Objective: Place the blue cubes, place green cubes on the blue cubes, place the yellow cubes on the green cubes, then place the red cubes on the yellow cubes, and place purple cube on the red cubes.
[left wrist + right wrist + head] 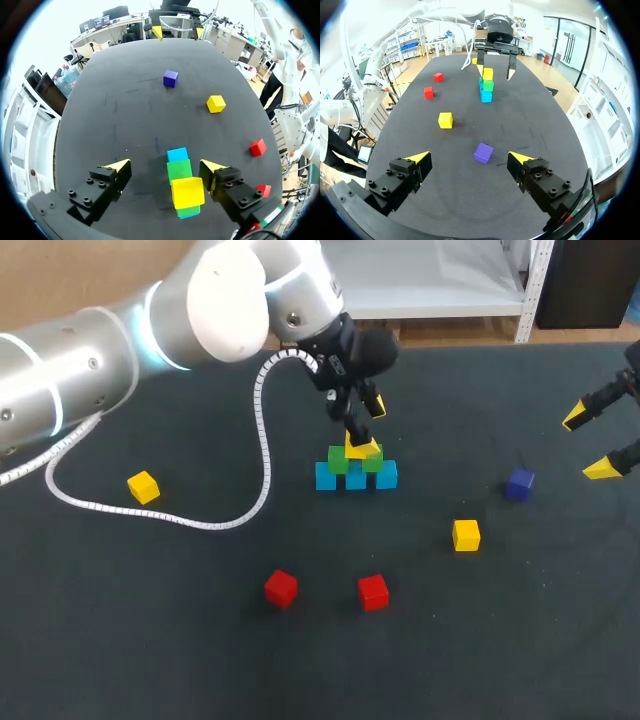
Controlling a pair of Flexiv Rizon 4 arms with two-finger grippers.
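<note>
here, the left claw (165, 166) hangs spread around a yellow cube (187, 192) atop the green cubes (179, 170). the right claw (470, 157) is spread too.

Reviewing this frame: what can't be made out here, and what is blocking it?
- Head view: the left gripper overlaps the yellow cube on the green cubes, so whether it sits square is unclear.
- Left wrist view: that cube and the green ones cover most of the blue cubes. A red cube is half behind a finger.
- Head view: the right gripper is cut off by the edge.
</note>
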